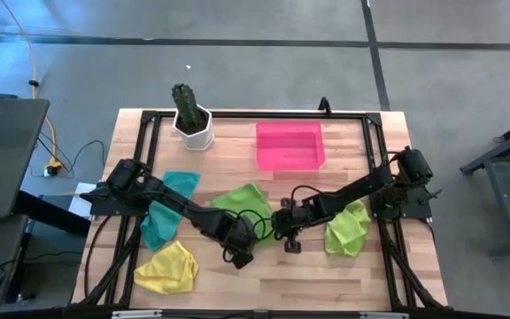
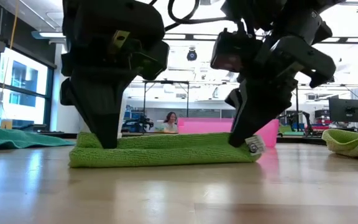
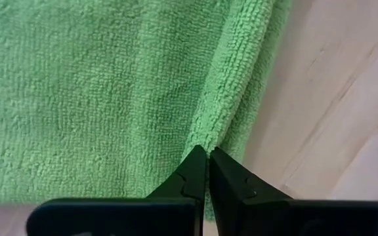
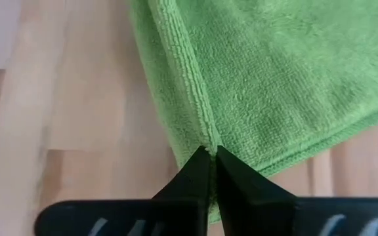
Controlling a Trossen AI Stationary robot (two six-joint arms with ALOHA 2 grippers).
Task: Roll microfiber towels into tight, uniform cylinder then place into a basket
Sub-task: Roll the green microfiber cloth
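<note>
1. Yellow towel (image 1: 167,268) and teal towel (image 1: 164,211) lie left of the middle green towel (image 1: 242,202) on the table (image 1: 326,266).
2. Left pincer (image 1: 243,258), closed, pinches that green towel's near edge.
3. Right pincer (image 1: 291,245), closed, pinches the same edge at its other end.
4. Pink basket (image 1: 289,146) sits beyond the towel; a second green towel (image 1: 347,229) lies to its right.

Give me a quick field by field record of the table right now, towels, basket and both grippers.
Worked towel: lime green towel, table centre, near edge folded
Left gripper: shut on that towel's fold
Right gripper: shut on the same fold
Other towels: second green towel, teal towel, yellow towel, all unrolled
Basket: pink, no towel inside
</note>
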